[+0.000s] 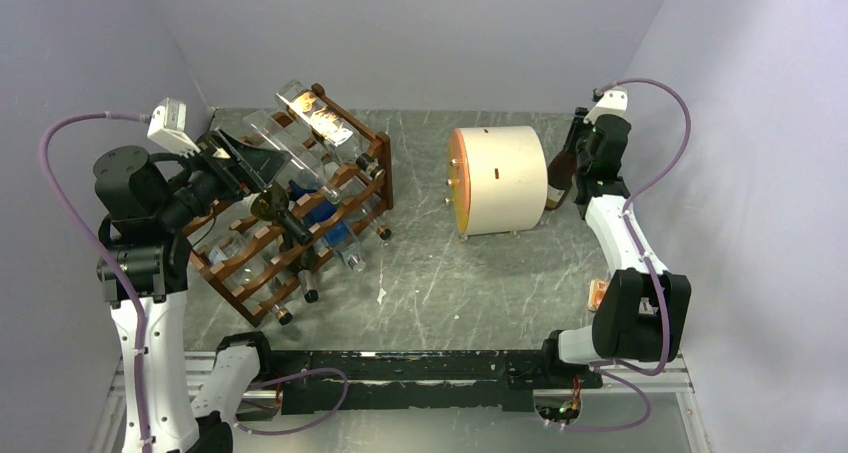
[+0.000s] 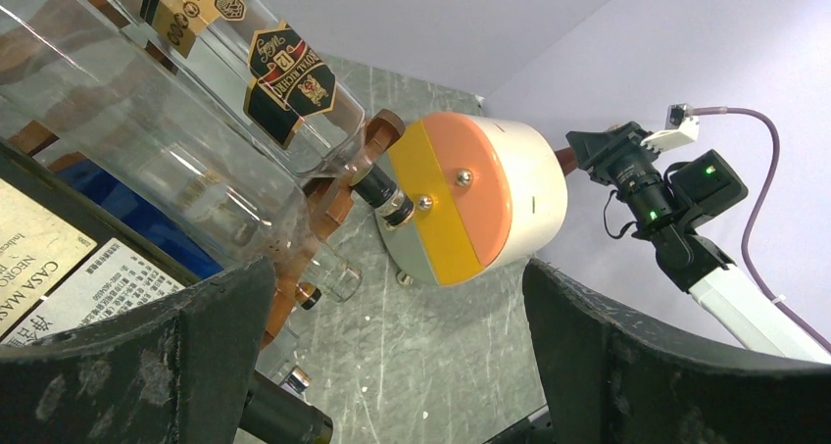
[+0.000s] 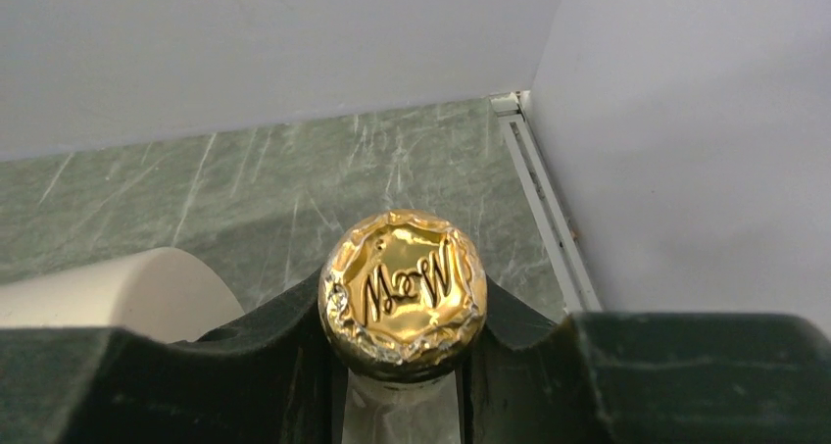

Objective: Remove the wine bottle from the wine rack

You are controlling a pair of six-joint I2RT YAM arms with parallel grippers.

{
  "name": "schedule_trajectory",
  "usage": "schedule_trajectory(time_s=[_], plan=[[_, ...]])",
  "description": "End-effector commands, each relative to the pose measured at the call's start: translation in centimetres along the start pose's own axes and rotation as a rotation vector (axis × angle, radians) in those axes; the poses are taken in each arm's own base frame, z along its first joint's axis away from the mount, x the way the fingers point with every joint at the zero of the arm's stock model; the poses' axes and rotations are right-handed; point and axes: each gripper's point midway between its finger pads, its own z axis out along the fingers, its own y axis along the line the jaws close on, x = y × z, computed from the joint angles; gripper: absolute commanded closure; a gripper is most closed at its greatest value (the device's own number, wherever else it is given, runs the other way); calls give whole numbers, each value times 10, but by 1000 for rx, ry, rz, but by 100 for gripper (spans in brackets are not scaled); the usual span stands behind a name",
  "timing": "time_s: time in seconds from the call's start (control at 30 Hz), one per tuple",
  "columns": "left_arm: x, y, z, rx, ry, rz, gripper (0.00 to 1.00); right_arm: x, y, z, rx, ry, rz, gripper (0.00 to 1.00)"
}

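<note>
The reddish-brown wine rack [image 1: 262, 263] stands at the left and holds several bottles, clear ones with labels on top [image 1: 322, 118] and dark ones lower down. My left gripper [image 1: 262, 163] hovers open over the rack's upper tier; in the left wrist view [image 2: 397, 279] its jaws stand wide apart with nothing between them, and a dark bottle neck [image 2: 279, 419] lies under the left finger. My right gripper [image 1: 577, 168] is at the back right, shut on the neck of a wine bottle [image 1: 560, 181] with a gold foil cap [image 3: 404, 292], upright just right of the drum.
A cream cylindrical drum [image 1: 503, 180] with an orange and yellow face [image 2: 461, 194] lies on its side mid-table, between the rack and the right arm. The back wall and right wall [image 3: 686, 140] are close to the held bottle. A small orange object [image 1: 597, 293] sits by the right arm.
</note>
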Motion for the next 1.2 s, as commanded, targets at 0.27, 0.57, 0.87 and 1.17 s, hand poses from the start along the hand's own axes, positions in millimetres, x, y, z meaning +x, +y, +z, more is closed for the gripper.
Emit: schedule_trajectory(time_s=[0.27,0.57,0.87,1.17], plan=[[5,-3,-3,26,7,11,1,-96,-9,-17,18,-317,35,55],[9,3,-2,4,14,8,1,-110,-13,-26,34,-328,31,34],[10,37,-11,-184,2,74,1,-168,-16,-69,22,-396,29,0],[-9,69,-36,-440,-78,142,1,-209,55,-124,-185,-572,-160,0]])
